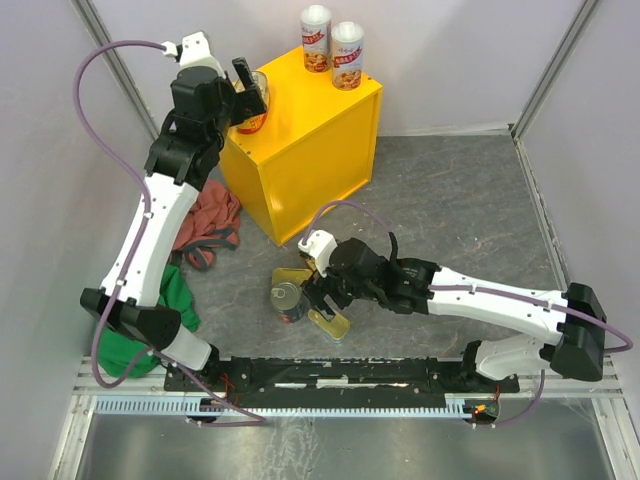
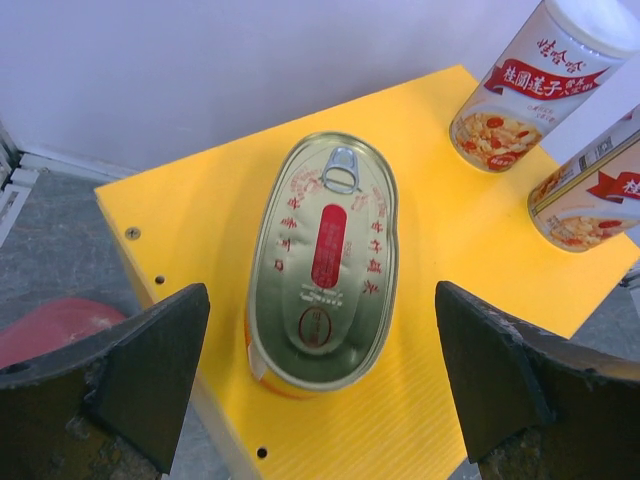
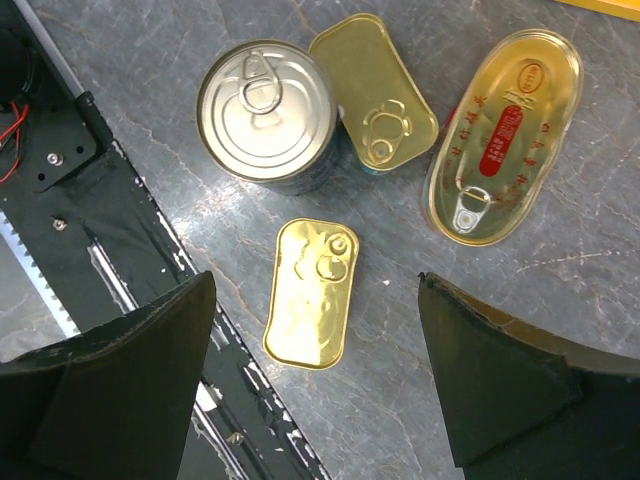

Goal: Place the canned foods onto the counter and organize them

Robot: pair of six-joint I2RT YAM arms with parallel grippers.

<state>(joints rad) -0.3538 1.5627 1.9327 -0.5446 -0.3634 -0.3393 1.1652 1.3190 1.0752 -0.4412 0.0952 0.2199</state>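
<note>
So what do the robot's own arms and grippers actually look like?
Both the left arm and right arm have glossy white link shells with chunky black joint housings. A thin purple cable loops loosely along each. The left gripper and right gripper each carry two broad, wedge-shaped matte black fingers.

The oval tin [image 2: 322, 262] on the yellow tabletop [image 2: 200, 230] is glossy gold metal; the tabletop looks matt, perhaps smooth painted board.

There were two tall red-labelled cylinders [image 1: 315, 38] [image 1: 347, 55], two oval gold tins [image 2: 322, 260] [image 3: 503, 135], two rectangular gold tins [image 3: 312, 292] [image 3: 373, 92] and one round can [image 3: 265, 110]. One yellow counter [image 1: 310, 150] stood at twelve o'clock; two cloths [image 1: 210, 215] [image 1: 175, 295] lay at nine o'clock.
</note>
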